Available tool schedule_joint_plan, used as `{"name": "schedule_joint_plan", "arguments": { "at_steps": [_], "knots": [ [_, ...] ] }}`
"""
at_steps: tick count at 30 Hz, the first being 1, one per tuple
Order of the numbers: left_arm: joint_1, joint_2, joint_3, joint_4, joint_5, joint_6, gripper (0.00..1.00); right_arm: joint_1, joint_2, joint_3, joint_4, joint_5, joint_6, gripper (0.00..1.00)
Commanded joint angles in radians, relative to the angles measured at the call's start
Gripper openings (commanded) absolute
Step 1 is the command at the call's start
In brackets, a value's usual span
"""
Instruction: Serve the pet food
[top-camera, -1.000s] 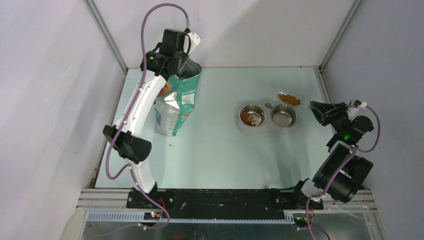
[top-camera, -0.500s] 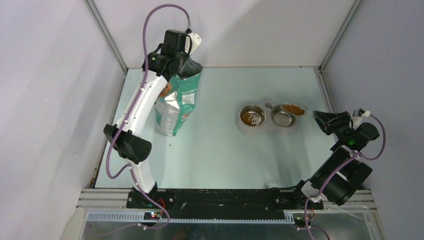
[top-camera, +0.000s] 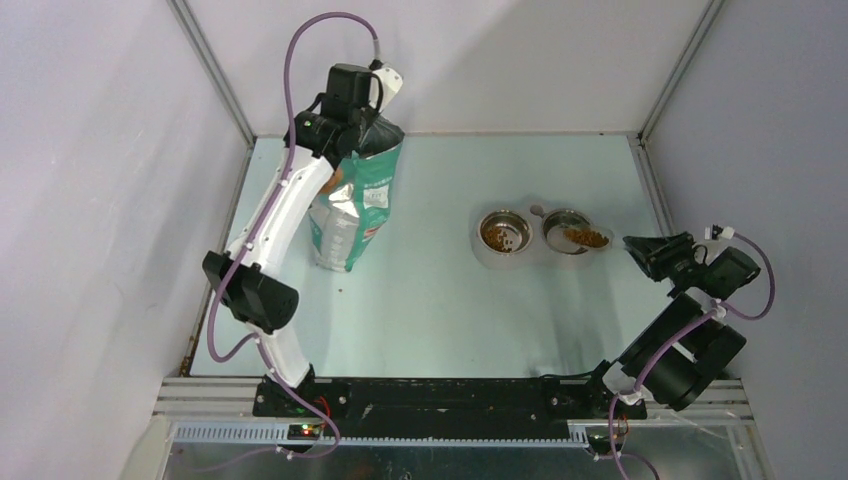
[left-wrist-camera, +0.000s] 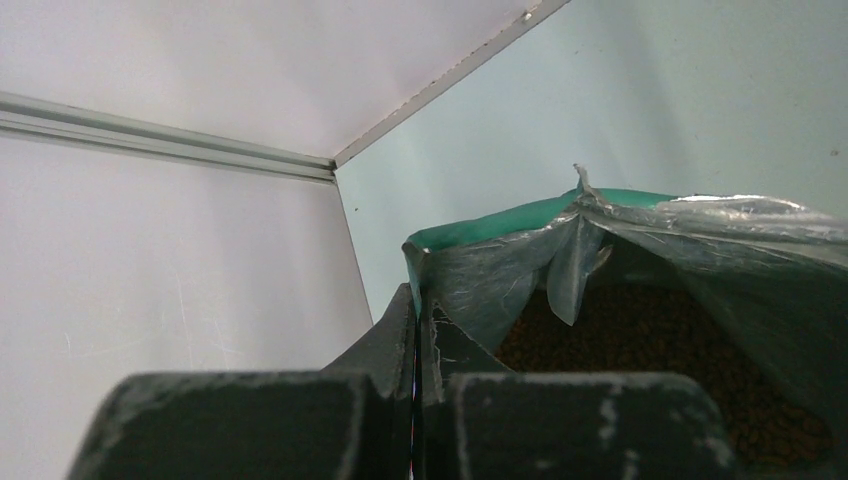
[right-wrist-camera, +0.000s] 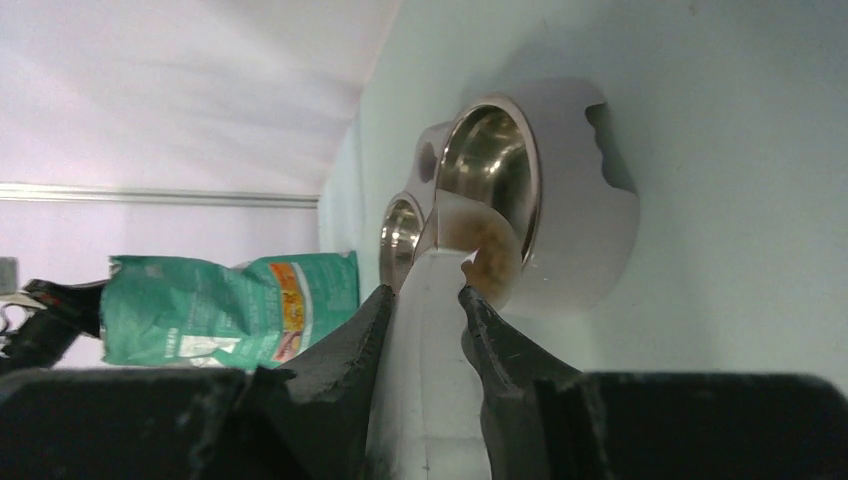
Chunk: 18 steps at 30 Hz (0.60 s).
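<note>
Nearest, at the right gripper (right-wrist-camera: 425, 300): part-closed on the flat pale handle of the clear plastic scoop (top-camera: 603, 243), nothing else held. In the scoop's cup, a load of small brown dry kibble pellets (top-camera: 585, 237), poised over the edge of the right round steel bowl (top-camera: 560, 224). Long axis of the scoop straight out from the fingers toward that bowl, so probably only a roll of the wrist needed to tip it; right arm by far the nearer.

Just beside, in the same grey double stand (top-camera: 480, 252), the left steel bowl (top-camera: 503, 233) with some kibble in it.

Well apart, far left: the teal-green foil-lined bag (top-camera: 355, 200), upright, more kibble inside, top edge pinched in the fully closed left gripper (left-wrist-camera: 418, 330). Printing on the bag too small to read.
</note>
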Motion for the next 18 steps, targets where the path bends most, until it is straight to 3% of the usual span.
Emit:
{"name": "schedule_joint_plan", "arguments": {
  "at_steps": [1, 12, 18],
  "knots": [
    [-0.005, -0.065, -0.045, 0.060, -0.006, 0.002, 0.00, 0.026, -0.018, 0.087, -0.136, 0.060, -0.169, 0.00],
    [-0.005, -0.113, -0.110, 0.093, -0.002, -0.028, 0.00, 0.213, -0.056, 0.269, -0.429, 0.265, -0.425, 0.00],
    [-0.005, -0.147, -0.160, 0.152, -0.003, -0.021, 0.00, 0.381, -0.089, 0.420, -0.643, 0.470, -0.690, 0.00]
  ]
}}
